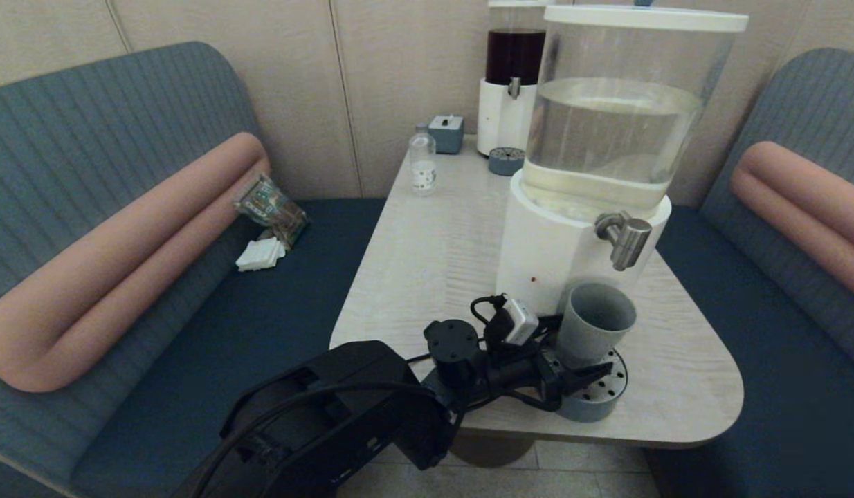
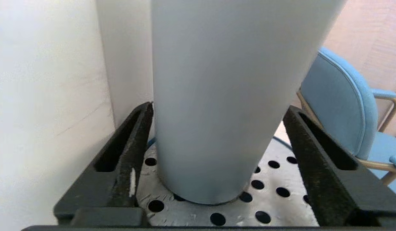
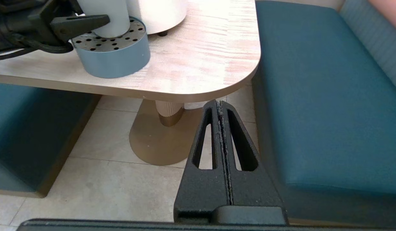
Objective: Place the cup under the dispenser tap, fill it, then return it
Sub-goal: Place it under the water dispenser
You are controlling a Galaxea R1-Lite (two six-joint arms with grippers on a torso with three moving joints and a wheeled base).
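Note:
The grey-blue cup (image 1: 594,325) stands on the round perforated drip tray (image 1: 605,398) just below the brushed-metal dispenser tap (image 1: 624,238). It leans slightly toward the right. My left gripper (image 2: 219,107) straddles its lower part, and both fingertips meet its sides. One black finger (image 1: 587,377) shows in front of the cup, while the other is hidden behind it. I cannot see whether the cup holds water. My right gripper (image 3: 221,104) hangs shut and empty below the table's near right corner, over the floor.
The large white-based dispenser (image 1: 551,249) with its clear tank stands right behind the cup. A dark-liquid dispenser (image 1: 513,83), a small clear bottle (image 1: 422,162) and a small blue box (image 1: 446,133) sit at the table's far end. Blue benches flank the table (image 1: 427,249).

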